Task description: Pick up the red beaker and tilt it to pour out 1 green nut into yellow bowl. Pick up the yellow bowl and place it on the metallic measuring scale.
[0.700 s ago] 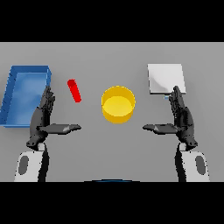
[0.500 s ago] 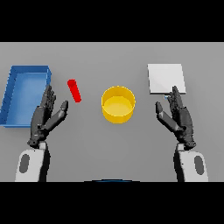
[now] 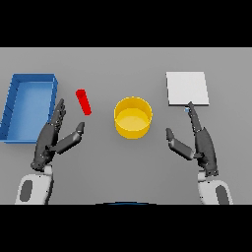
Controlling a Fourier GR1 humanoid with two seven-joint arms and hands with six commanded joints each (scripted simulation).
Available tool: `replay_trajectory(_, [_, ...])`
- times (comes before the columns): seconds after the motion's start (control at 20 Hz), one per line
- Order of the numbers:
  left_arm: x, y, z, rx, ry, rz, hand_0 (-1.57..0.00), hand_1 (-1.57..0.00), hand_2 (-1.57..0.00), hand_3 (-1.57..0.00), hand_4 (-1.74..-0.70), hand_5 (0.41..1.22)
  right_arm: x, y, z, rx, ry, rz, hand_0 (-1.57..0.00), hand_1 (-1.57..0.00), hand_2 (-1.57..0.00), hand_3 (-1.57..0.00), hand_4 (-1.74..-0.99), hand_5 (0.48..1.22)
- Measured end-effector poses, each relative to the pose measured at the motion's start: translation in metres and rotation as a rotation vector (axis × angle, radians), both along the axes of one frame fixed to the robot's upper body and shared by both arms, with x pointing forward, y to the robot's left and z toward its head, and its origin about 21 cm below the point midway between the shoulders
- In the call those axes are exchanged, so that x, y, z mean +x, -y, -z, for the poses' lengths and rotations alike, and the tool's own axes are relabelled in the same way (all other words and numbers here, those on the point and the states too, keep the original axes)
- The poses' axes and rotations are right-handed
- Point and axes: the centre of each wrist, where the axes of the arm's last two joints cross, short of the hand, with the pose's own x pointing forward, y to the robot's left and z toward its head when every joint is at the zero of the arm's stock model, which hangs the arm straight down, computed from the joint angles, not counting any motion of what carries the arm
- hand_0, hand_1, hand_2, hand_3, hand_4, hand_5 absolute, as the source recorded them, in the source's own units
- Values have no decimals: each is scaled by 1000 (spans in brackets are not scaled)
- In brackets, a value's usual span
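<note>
Red beaker (image 3: 83,102) stands upright on the grey table (image 3: 123,64), between blue tray (image 3: 28,106) and yellow bowl (image 3: 133,117). Metallic scale (image 3: 186,88) sits right of bowl. Left hand (image 3: 51,140) and right hand (image 3: 197,142): both spread open, fingers straight, holding nothing.

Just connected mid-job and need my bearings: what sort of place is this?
Probably a bare lab-style test bench: a plain grey table holding a red beaker, a yellow bowl, a metallic measuring scale and a blue bin.
</note>
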Motion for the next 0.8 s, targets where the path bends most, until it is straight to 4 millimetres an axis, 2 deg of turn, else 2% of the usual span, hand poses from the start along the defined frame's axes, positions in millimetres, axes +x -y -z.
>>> replay_trajectory(0.1, [2,1,3,20,-18,21,1,1,1,1,-1276,691,-1,-3,-4,15,18,-15,1,1,1,1,-1265,680])
replay_trajectory(0.35, [39,13,10,0,-54,41,1,1,1,1,-1377,738,-4,5,-4,55,29,-28,1,1,1,1,-1304,678])
replay_trajectory(0.8, [82,15,35,12,-117,22,1,1,1,1,-1333,714,-2,7,-6,72,3,2,1,1,1,1,-1338,688])
